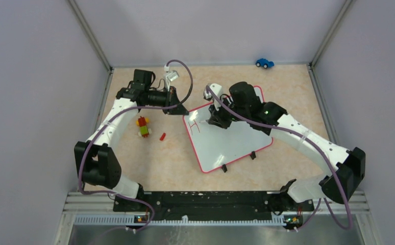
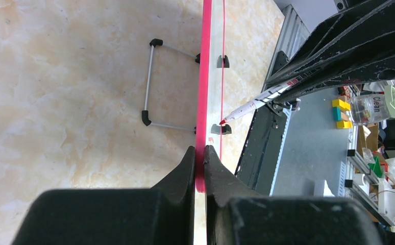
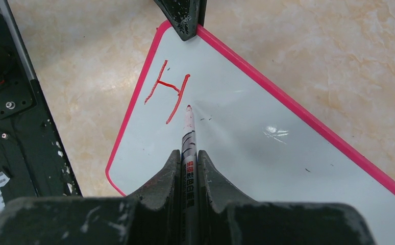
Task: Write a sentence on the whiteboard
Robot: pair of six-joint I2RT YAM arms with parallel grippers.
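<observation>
Right wrist view: a marker (image 3: 189, 148) is clamped in the right fingers (image 3: 159, 189), its tip just beside the red H (image 3: 168, 87) on the whiteboard (image 3: 246, 153). The board's frame is pinched by the left fingers (image 2: 182, 173), presumably so it is steadied on the table (image 3: 313, 46).

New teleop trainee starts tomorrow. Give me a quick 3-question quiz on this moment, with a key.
1. True or false: the left gripper is open and clear of the whiteboard.
2. What does the right gripper hold? A) an eraser B) a marker C) a toy block
3. Which single red letter is written on the board?

Key:
1. False, it is shut on the board's pink edge.
2. B
3. H
</observation>
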